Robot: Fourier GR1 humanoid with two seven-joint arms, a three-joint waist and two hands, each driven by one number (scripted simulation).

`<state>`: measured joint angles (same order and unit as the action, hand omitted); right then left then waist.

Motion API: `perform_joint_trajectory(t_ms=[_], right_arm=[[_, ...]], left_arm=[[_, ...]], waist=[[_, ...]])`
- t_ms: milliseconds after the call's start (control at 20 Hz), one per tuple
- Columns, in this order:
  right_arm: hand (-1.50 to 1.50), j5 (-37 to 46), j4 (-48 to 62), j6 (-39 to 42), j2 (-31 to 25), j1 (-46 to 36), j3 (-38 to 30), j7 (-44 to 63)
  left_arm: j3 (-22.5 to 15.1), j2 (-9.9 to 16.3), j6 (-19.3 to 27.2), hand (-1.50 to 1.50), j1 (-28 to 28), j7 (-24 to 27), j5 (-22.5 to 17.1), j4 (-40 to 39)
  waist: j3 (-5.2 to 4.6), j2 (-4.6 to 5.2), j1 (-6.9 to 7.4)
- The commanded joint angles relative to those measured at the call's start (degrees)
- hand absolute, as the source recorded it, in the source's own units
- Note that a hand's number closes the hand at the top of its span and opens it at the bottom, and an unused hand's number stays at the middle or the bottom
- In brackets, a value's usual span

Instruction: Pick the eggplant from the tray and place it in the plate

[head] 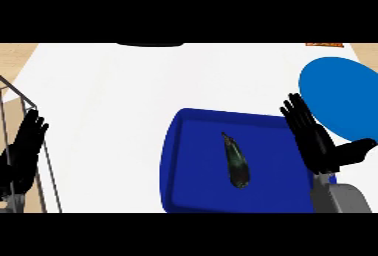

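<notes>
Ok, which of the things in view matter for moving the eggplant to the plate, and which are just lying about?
Part of the job:
eggplant, lying in the tray
dark blue tray
blue plate, right of the tray
right hand, open over the tray's right edge

Just there:
wire rack at the left edge
left hand, resting open beside it
black item and orange item, at the far edge

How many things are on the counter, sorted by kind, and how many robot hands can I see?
Eggplant: 1, lying in the tray
Tray: 1, dark blue
Plate: 1, lighter blue
Wire rack: 1, at the left edge
Hands: 2, left hand and right hand, both open
Black item: 1, at the far edge
Orange item: 1, at the far edge
Total: 8
</notes>
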<state>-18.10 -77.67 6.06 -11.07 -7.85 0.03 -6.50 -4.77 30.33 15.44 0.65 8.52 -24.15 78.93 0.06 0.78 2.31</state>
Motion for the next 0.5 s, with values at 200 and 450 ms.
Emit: perform_joint_trajectory(t_ms=[200,450], right_arm=[[1.50,0.7,4.8,1.1,-8.0,-18.0,-3.3,8.9],[-1.50,16.9,9.4,-10.8,-13.7,-16.8,-1.5,8.8]], left_arm=[[-8.1,-0.2,-6.7,0.00,1.5,-2.9,-4.7,-4.2],[-6.2,-2.7,-12.2,0.00,2.7,-6.4,-7.0,-0.6]], waist=[[0.07,0.33,-1.78],[0.03,0.69,-3.66]])
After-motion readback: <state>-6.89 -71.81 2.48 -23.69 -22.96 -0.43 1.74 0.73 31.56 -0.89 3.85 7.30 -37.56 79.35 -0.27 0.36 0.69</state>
